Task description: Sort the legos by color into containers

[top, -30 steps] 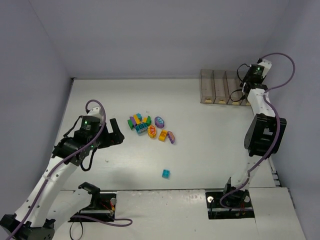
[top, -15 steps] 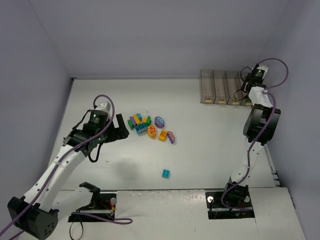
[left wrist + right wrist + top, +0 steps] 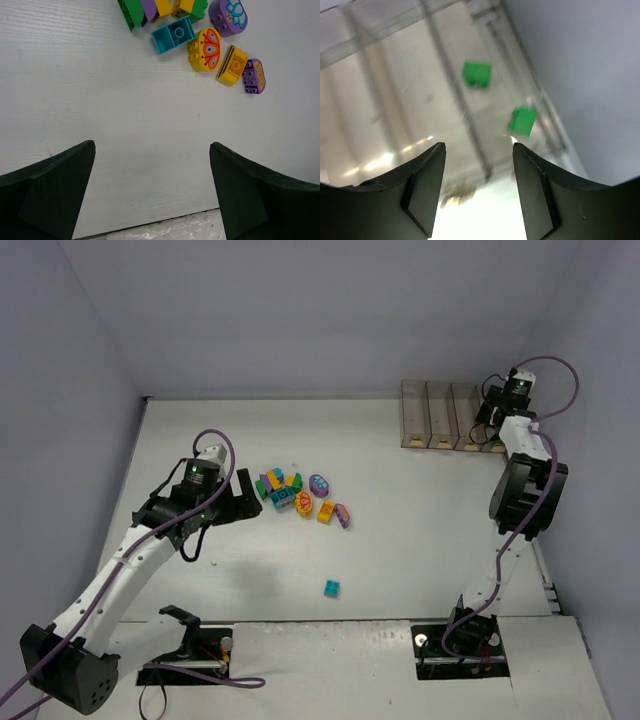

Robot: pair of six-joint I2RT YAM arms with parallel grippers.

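The legos lie in a pile (image 3: 298, 494) at mid-table, with a lone teal brick (image 3: 332, 587) nearer the front. My left gripper (image 3: 240, 498) is open and empty just left of the pile. Its wrist view (image 3: 151, 147) shows a teal brick (image 3: 173, 35), a yellow butterfly brick (image 3: 207, 47), a purple flower brick (image 3: 230, 15), a green brick (image 3: 131, 10) and a small purple brick (image 3: 254, 76) ahead. My right gripper (image 3: 488, 420) hangs open and empty (image 3: 478, 146) over the rightmost of the containers (image 3: 425, 410). Two green bricks (image 3: 476, 73) (image 3: 522, 121) show inside; one may be a reflection.
The bins stand against the back wall at the right, close to the right wall. The table's near edge (image 3: 165, 227) shows below the left fingers. A clear divider wall (image 3: 455, 90) runs between the bins below the right gripper.
My left arm has swung right, bringing its open gripper close to the pile. My right arm has come lower while its gripper stays over the rightmost bin.
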